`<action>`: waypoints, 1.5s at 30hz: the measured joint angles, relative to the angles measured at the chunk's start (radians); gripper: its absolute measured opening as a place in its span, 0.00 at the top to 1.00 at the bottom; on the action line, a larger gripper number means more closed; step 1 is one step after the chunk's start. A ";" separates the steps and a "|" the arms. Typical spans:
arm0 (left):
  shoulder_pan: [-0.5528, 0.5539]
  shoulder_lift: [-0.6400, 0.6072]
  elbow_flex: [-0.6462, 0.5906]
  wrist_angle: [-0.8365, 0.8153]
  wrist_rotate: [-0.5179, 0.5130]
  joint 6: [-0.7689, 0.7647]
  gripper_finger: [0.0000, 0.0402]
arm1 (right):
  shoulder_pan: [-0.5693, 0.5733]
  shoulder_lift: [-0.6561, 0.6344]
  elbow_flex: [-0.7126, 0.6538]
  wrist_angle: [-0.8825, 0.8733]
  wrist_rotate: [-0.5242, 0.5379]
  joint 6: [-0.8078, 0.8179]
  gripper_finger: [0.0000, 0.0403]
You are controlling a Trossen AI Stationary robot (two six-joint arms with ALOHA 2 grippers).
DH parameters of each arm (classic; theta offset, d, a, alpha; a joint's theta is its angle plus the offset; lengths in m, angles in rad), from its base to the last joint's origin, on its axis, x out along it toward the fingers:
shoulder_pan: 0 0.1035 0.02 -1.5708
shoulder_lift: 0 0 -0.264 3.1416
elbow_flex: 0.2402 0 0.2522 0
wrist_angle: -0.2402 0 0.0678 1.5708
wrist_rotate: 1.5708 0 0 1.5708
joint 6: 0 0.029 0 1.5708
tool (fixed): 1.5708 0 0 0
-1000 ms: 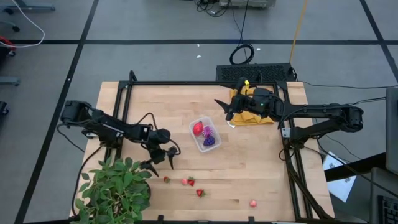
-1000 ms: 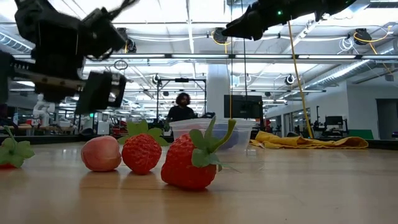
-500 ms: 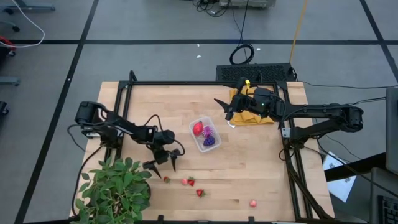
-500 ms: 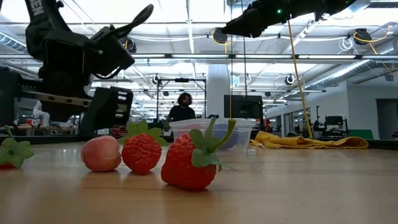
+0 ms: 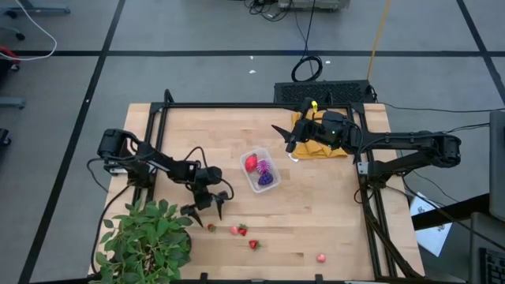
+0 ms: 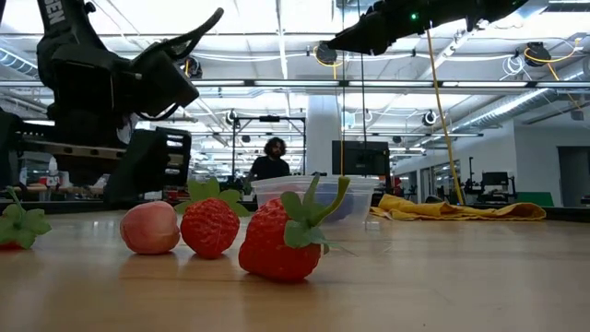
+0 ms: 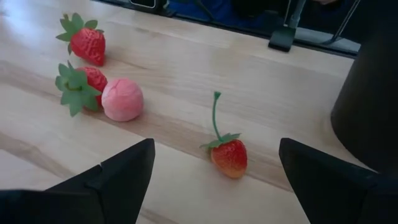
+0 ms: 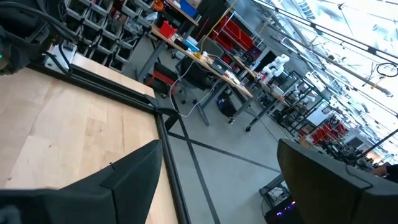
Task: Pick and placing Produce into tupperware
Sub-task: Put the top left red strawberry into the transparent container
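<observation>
A: Where's the next strawberry (image 7: 229,157)?

B: Near the table's (image 5: 331,205) front edge, just ahead of the left gripper (image 5: 208,207), stem pointing away from it.

A: Fingers?

B: Spread wide, holding nothing. The right gripper (image 5: 290,136) hangs far off, open too.

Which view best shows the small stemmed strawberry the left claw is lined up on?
The left wrist view: the stemmed strawberry lies in plain sight on the table between the open left claw's fingers. The high view shows it only as a red speck. In the low view it is partly cut off at the left edge; the right wrist view misses it.
</observation>
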State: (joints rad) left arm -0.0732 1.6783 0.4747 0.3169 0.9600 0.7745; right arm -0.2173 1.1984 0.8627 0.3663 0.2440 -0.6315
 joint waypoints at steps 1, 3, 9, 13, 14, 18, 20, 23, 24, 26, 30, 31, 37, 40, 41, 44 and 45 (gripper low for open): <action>-0.004 0.000 0.000 0.001 0.000 0.007 0.13 | 0.000 0.000 0.000 0.000 0.000 0.000 0.24; -0.015 0.000 0.000 0.001 0.001 0.018 0.12 | 0.000 0.000 0.000 0.000 0.000 0.000 0.24; -0.028 0.018 0.000 0.017 0.001 0.014 0.13 | 0.000 0.000 0.000 0.000 0.000 0.017 0.24; -0.020 0.060 0.002 0.071 0.001 0.001 0.12 | 0.000 0.000 0.000 0.000 0.000 0.022 0.24; -0.016 0.074 0.001 0.076 0.003 0.001 0.12 | 0.000 0.000 0.000 0.001 0.000 0.022 0.24; -0.004 0.116 0.002 0.146 0.013 0.002 0.13 | 0.000 0.000 0.000 0.004 0.000 0.022 0.24; 0.000 0.137 0.000 0.159 0.016 0.000 0.12 | 0.000 0.000 0.000 0.004 0.000 0.022 0.24; 0.006 0.153 0.000 0.171 0.017 -0.002 0.12 | 0.000 0.000 0.000 0.004 0.000 0.021 0.24; 0.006 0.153 0.000 0.171 0.017 0.000 0.12 | 0.000 0.000 0.000 0.004 0.000 0.021 0.24; 0.005 0.153 0.000 0.173 0.017 0.003 0.12 | 0.000 0.000 0.000 0.004 0.000 0.021 0.24; 0.005 0.153 0.000 0.176 0.016 -0.009 0.12 | 0.000 0.000 0.000 0.004 0.000 0.020 0.24; 0.005 0.153 0.000 0.176 0.016 -0.011 0.12 | 0.000 0.000 0.000 0.004 0.000 0.021 0.24; -0.002 0.153 0.000 0.178 0.015 -0.052 0.12 | 0.000 0.000 0.000 0.004 0.000 0.041 0.24; -0.013 0.153 0.000 0.192 0.014 -0.071 0.12 | 0.000 0.000 0.000 0.004 0.000 0.042 0.24; -0.016 0.153 0.000 0.196 0.014 -0.070 0.13 | 0.000 0.000 0.000 0.004 0.000 0.042 0.24; -0.031 0.153 0.000 0.214 0.011 -0.066 0.12 | 0.000 0.000 0.000 0.004 0.000 0.044 0.24; -0.035 0.153 0.001 0.217 0.009 -0.069 0.13 | 0.000 0.000 0.000 0.004 0.000 0.044 0.24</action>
State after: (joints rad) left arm -0.1081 1.8313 0.4753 0.5343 0.9690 0.7056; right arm -0.2173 1.1984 0.8630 0.3698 0.2436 -0.5878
